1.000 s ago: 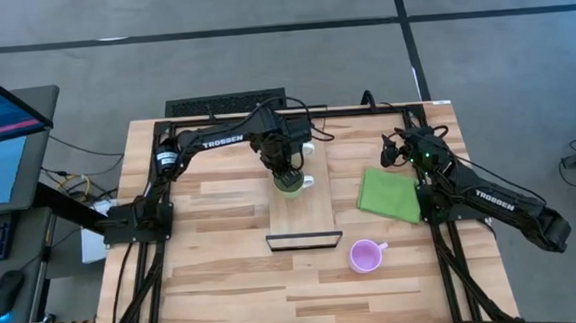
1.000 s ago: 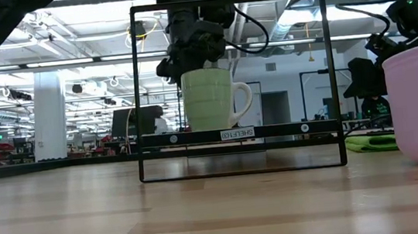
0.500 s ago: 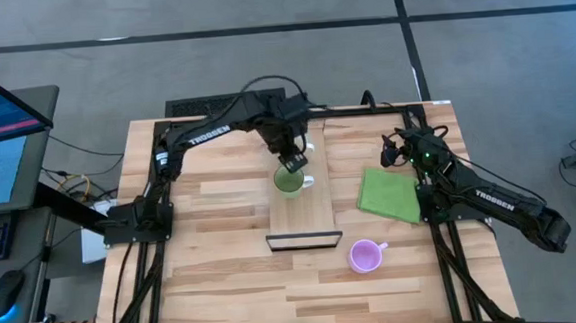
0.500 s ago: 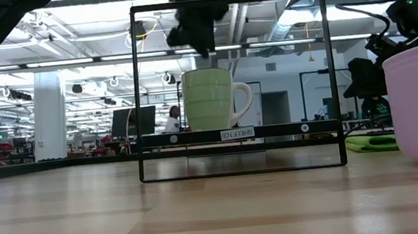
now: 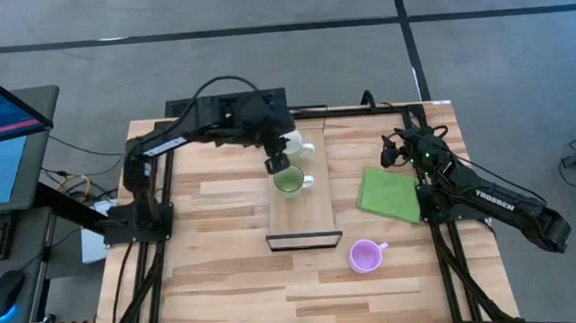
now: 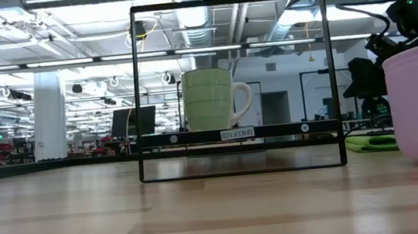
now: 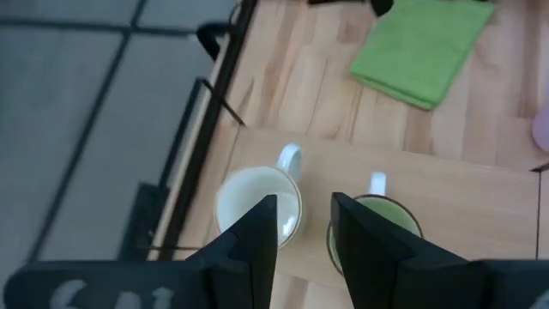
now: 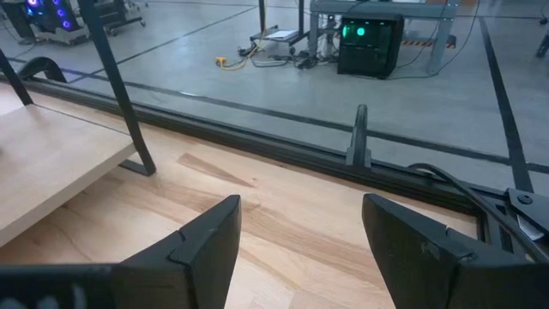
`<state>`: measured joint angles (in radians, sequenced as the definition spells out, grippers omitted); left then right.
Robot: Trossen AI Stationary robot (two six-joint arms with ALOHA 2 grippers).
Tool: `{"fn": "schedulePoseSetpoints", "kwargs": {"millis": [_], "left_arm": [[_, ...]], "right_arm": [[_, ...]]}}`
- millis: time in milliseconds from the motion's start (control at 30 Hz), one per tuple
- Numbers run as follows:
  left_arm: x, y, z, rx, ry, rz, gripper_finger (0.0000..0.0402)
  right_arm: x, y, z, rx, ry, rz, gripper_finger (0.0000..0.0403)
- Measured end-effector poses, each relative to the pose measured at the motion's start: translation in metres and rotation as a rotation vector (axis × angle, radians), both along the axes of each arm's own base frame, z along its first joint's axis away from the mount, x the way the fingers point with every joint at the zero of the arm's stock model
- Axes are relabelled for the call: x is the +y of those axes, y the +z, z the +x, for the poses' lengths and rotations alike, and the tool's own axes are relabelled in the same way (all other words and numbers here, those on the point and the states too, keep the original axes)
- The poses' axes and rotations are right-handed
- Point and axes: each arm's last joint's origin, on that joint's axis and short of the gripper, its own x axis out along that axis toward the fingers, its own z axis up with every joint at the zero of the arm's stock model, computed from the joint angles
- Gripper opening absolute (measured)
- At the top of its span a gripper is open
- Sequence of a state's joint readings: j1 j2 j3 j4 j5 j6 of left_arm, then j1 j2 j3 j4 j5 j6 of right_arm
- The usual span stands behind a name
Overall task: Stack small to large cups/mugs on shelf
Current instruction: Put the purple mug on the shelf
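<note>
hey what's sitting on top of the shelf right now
Two mugs stand on the shelf: the green mug and, behind it toward the far end, the white mug. The left end effector hovers above them, empty and covering part of the white mug. The mugs' contents aren't clearly visible.

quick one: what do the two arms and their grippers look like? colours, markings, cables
Both arms are dark, near-black jointed links. The right arm carries white TROSSEN lettering; a green light glows near its gripper end. Black cables loop over the left arm. The left gripper and the right gripper each have two flat, dark, angular fingers.
</note>
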<state>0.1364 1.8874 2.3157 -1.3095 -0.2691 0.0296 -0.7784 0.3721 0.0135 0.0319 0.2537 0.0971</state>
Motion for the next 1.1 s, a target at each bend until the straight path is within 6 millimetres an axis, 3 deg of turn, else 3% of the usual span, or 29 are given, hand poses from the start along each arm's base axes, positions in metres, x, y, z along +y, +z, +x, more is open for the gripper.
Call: {"fn": "schedulePoseSetpoints", "kwargs": {"millis": [433, 600, 767, 900, 1100], "left_arm": [[-0.085, 0.049, -0.045, -0.205, -0.146, 0.186, 0.0103], [-0.1, 0.058, -0.063, -0.378, -0.325, 0.207, 0.0103], [-0.091, 0.034, -0.083, -0.498, -0.406, 0.207, 0.0103], [-0.085, 0.009, -0.112, -0.57, -0.44, 0.249, 0.0103], [-0.074, -0.053, -0.155, -0.646, -0.46, 0.263, 0.0103]], "right_arm": [[0.002, -0.001, 0.002, -0.04, 0.09, 0.042, 0.0268], [0.002, 0.001, 0.003, -0.06, 0.107, 0.029, 0.0268], [0.002, 0.002, 0.004, -0.071, 0.116, 0.021, 0.0268], [0.002, 0.002, 0.004, -0.074, 0.142, 0.03, 0.0268], [0.002, 0.004, 0.005, -0.093, 0.163, 0.018, 0.0268]]}}
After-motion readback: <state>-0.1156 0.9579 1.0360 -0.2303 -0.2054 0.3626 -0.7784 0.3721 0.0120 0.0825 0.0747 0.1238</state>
